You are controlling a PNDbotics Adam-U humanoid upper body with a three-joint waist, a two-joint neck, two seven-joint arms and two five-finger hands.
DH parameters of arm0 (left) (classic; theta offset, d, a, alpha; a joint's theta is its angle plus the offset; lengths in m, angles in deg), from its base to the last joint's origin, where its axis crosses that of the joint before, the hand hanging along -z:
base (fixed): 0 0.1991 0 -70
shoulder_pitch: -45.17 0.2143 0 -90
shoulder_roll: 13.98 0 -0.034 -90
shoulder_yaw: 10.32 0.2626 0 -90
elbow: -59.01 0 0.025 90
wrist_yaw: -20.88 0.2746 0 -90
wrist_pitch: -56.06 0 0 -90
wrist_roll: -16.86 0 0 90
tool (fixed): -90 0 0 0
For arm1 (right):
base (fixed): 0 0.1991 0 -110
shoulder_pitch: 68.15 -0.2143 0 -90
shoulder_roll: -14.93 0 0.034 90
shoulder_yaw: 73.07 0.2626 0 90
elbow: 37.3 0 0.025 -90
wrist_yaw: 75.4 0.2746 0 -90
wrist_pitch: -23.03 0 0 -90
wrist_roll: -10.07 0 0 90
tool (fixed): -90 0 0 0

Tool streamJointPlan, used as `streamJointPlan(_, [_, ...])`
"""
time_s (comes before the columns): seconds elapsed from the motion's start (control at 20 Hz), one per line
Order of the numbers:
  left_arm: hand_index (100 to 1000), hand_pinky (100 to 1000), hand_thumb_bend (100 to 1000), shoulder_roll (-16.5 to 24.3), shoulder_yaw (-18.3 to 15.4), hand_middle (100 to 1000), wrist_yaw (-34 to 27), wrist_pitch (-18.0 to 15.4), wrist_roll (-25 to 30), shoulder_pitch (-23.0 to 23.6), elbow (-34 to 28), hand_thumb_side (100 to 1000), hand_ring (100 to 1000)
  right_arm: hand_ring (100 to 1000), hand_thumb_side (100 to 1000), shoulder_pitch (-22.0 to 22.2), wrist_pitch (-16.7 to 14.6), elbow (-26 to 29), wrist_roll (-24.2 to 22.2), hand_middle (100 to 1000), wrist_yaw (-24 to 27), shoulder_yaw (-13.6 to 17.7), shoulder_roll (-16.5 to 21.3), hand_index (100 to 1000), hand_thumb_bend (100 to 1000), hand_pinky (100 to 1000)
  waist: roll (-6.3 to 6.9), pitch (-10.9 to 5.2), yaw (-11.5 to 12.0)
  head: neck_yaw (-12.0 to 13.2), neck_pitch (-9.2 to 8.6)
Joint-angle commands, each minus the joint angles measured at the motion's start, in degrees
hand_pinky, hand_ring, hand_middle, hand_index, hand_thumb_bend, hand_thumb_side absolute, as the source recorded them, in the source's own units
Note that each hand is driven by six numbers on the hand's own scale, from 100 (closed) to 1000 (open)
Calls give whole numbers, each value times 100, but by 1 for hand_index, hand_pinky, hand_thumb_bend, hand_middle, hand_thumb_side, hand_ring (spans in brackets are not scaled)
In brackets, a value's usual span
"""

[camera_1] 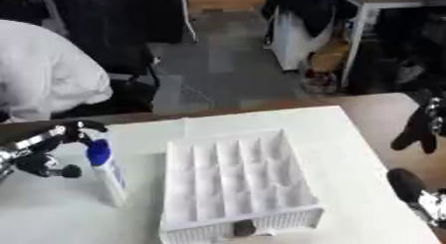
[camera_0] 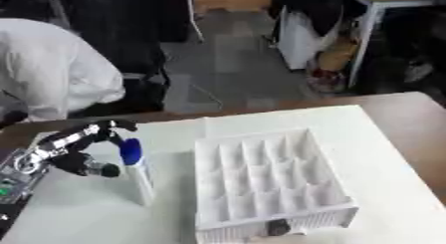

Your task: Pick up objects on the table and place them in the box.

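While reaching for the blue-capped bottle [camera_0: 135,172] with the left hand [camera_0: 76,151], upright just left of the box [camera_0: 266,184], ready to grip; right hand [camera_1: 418,131] idle, fingers relaxed.

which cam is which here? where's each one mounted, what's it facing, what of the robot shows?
Left eye view: in the head, looking down and forward at the table; shows the left hand open beside a white bottle with a blue cap, left of the white box. No right hand.
Right eye view: same head, set slightly to the right; adds the right hand at the right edge, fingers hanging.
Shared: bottle, divided box, white mat, floor beyond.
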Motion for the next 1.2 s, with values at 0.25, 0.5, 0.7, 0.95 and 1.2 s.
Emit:
streamJointPlan(0.25, [938, 757, 1000, 91, -183, 858, -359, -116, 454, -176, 274, 525, 590, 389, 782, -143, -29, 88, -40, 223, 33, 22, 25, 479, 381, 280, -36, 26, -39, 65, -195])
streamJointPlan(0.5, [936, 745, 1000, 81, -235, 850, -490, -144, 511, -218, 385, 526, 578, 389, 781, -195, -44, 88, -57, 222, 36, 18, -6, 479, 383, 280, -41, 100, -91, 116, -306])
streamJointPlan(0.7, [935, 742, 1000, 66, -257, 850, -545, -169, 510, -238, 442, 529, 576, 389, 780, -227, -63, 88, -66, 221, 46, 13, -29, 479, 385, 280, -36, 138, -126, 153, -404])
streamJointPlan(0.95, [938, 754, 1000, 73, -287, 854, -581, -232, 449, -255, 458, 532, 575, 392, 779, -258, -115, 88, -96, 221, 38, -4, -69, 482, 388, 281, -21, 228, -171, 193, -535])
streamJointPlan(1.2, [940, 761, 1000, 72, -285, 859, -624, -287, 415, -269, 432, 529, 577, 394, 777, -302, -155, 88, -122, 218, 13, -12, -105, 484, 394, 282, 1, 344, -214, 233, -631])
